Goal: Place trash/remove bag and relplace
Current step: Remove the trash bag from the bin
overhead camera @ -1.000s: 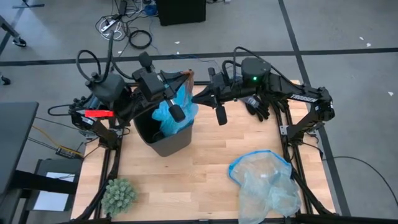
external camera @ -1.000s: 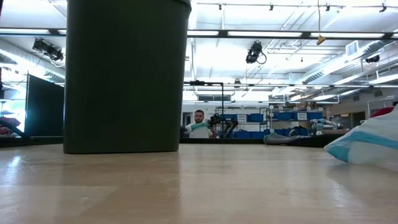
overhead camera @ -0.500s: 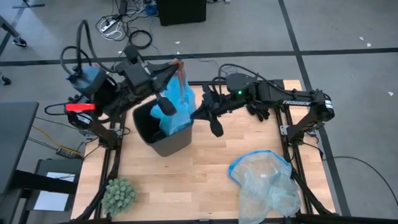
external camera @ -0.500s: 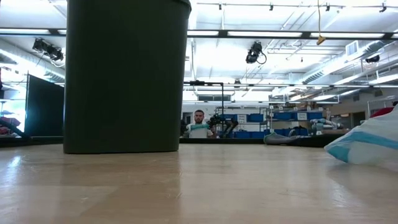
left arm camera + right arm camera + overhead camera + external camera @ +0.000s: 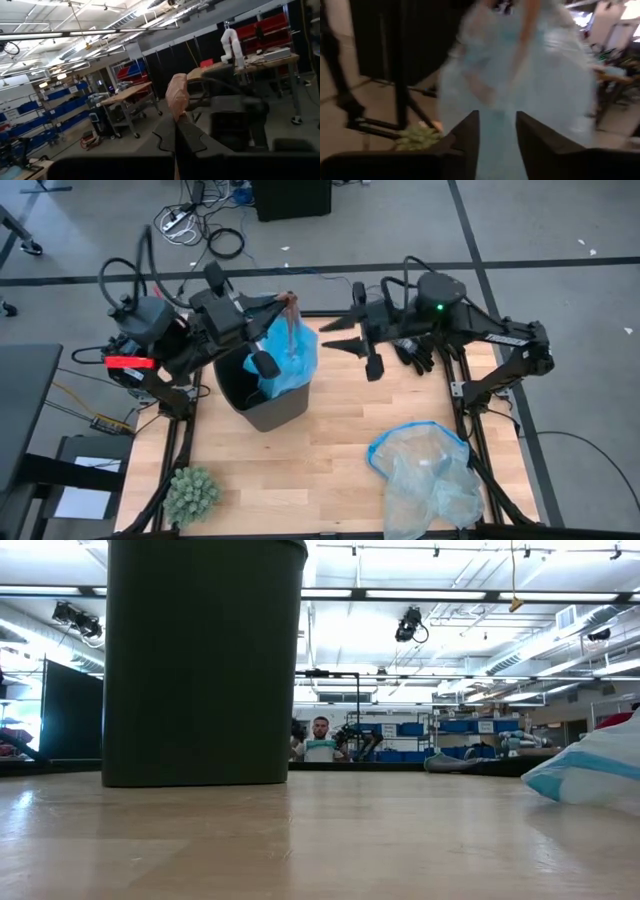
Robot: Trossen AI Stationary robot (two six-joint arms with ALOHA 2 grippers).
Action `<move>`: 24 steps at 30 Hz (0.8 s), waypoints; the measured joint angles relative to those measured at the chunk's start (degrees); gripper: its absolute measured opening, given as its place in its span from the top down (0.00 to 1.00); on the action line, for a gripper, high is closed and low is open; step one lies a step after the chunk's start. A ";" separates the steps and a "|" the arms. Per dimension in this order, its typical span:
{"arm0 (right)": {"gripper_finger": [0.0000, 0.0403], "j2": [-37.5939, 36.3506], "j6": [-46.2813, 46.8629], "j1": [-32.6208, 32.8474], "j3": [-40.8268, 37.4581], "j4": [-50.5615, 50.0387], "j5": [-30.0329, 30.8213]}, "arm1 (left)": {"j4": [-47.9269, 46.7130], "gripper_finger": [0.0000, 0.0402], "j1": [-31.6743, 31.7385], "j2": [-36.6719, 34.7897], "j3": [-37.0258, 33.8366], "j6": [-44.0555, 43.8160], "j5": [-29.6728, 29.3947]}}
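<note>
The sky-blue bag [image 5: 292,352] stands up out of the dark bin [image 5: 262,408] at the table's far left, with a reddish-brown strip [image 5: 289,310] at its top. My left gripper [image 5: 283,301] is shut on that strip above the bin. My right gripper [image 5: 338,337] is open, level with the bag and a little to its right, fingers pointing at it and touching nothing. In the right wrist view the bag [image 5: 520,75] fills the space beyond the open fingers [image 5: 497,135]. The trash is hidden. My left gripper pinches the reddish-brown strip [image 5: 176,100] at the bag's top between its two shut fingers, which come about level from the table's left. The strip's end sticks out past the fingertips. The bag hangs below the hold, its lower part inside the bin.
A paler, clearer bag [image 5: 425,475] with a blue rim lies on the table's near right [image 5: 590,770]. A green spiky plant ball [image 5: 190,495] sits at the near left corner. The bin [image 5: 200,660] stands on the wooden top. A person [image 5: 320,745] is far off in the room.
My left gripper has kept its hold and swung slightly left and up, drawing the blue bag taller out of the bin. My right gripper reached to the bag's right side, then drew back toward the table's right edge and opened.
</note>
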 joint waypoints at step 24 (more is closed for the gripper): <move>0.99 9.28 5.12 -4.25 -0.06 2.71 -6.65 | 9.20 1.00 0.02 -0.12 0.00 0.14 -0.08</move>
